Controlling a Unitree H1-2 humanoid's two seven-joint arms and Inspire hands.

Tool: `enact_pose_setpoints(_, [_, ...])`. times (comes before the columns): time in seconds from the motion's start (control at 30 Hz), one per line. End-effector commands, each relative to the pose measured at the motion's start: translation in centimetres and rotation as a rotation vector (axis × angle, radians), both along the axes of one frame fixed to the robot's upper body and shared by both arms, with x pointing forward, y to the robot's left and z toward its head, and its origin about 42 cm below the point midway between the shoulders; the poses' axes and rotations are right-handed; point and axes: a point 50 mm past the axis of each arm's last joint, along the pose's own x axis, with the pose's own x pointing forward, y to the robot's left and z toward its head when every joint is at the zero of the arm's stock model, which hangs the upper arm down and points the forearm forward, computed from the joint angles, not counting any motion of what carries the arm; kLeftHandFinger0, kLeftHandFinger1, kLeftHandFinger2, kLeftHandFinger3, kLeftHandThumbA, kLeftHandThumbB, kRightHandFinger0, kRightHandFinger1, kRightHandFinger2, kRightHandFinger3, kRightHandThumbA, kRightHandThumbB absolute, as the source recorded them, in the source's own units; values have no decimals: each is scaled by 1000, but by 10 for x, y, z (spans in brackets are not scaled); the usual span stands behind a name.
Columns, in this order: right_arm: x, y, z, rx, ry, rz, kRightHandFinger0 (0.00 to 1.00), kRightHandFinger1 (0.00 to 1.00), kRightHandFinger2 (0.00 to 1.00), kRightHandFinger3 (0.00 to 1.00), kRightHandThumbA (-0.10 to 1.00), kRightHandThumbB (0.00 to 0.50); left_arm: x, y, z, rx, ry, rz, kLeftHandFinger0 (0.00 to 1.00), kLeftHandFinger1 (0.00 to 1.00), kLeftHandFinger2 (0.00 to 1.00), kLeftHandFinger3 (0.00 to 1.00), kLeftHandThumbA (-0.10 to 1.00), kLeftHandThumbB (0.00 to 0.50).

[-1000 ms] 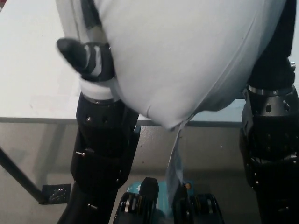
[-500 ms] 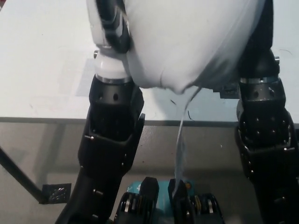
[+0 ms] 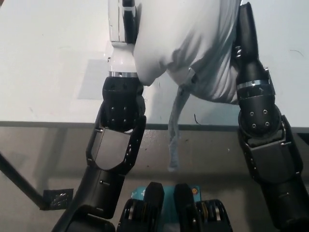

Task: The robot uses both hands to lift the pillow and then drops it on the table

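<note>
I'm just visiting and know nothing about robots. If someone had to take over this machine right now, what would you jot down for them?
Left hand: pressed on the pillow's left side, mostly out of frame.
Right hand: pressed on its right side.
Pillow: squeezed between both hands, held over the table; whether it touches the top cannot be told. Its tag dangles past the table's near edge.
Done: pillow lowered with both hands.
Left: let go so it drops on the table.
</note>
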Motion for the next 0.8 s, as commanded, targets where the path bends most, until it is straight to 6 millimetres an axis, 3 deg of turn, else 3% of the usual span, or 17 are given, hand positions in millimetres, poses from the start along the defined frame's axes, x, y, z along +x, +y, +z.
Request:
enact_pose_setpoints(0.0, [3,48,51,-8,-156,173,1000,1000,1000,1000,1000,54,7,-39,18,112,-34,-65,1000,1000,1000,1000,1000,0])
enact_pose_setpoints(0.07, [9,49,46,-7,-125,164,1000,1000,1000,1000,1000,75,12,-38,14,120,-6,-55,1000,1000,1000,1000,1000,0])
enact_pose_setpoints(0.33, [25,48,35,-37,-51,160,1000,1000,1000,1000,1000,80,29,-30,2,93,76,-95,1000,1000,1000,1000,1000,0])
enact_pose_setpoints(0.4, [36,46,20,-70,39,176,1000,1000,1000,1000,1000,108,39,-23,-17,136,139,-49,1000,1000,1000,1000,1000,0])
enact_pose_setpoints(0.47, [39,45,16,-79,64,175,1000,1000,1000,1000,1000,124,42,-21,-23,149,159,-43,1000,1000,1000,1000,1000,0])
enact_pose_setpoints(0.5, [39,45,16,-79,64,176,1000,1000,1000,1000,1000,125,42,-21,-23,150,160,-43,1000,1000,1000,1000,1000,0])
enact_pose_setpoints(0.53, [43,42,2,-103,98,176,1000,1000,1000,1000,1000,100,45,-17,-40,164,220,-49,1000,1000,1000,1000,1000,0])
enact_pose_setpoints(0.77, [54,39,-17,-137,178,171,1000,1000,1000,1000,1000,87,54,-10,-59,182,304,-77,1000,1000,1000,1000,1000,0])
